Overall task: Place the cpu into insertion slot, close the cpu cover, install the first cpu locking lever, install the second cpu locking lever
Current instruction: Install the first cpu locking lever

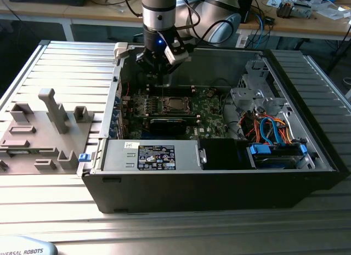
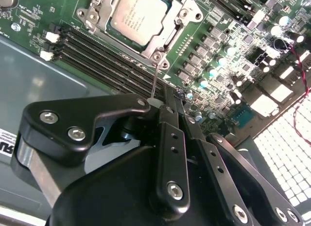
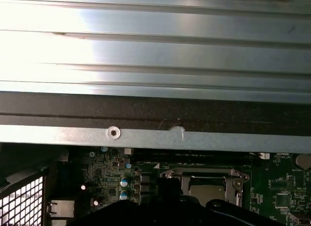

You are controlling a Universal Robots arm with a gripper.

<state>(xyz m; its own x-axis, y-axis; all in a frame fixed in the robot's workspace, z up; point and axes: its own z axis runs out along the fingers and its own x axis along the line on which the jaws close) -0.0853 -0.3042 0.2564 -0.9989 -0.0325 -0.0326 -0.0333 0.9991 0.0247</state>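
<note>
My gripper (image 2: 165,102) is clenched on a thin locking lever (image 2: 154,80), just above the green motherboard (image 2: 228,51). Just ahead of my fingertips the cpu (image 2: 137,14) sits in the insertion slot (image 2: 171,37), the cpu cover (image 2: 99,23) closed around it.

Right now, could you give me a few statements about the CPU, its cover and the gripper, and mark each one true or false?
1. The cpu sits in the insertion slot on the green motherboard. True.
2. The cpu cover lies closed around the chip, whose silver top shows through its window. True.
3. The gripper carries the cpu between its fingers. False: the chip is in the socket on the board, not in the gripper.
4. The gripper hangs outside the computer case, over the grey fixture tray. False: it hangs inside the open case, above the motherboard near the socket.
</note>
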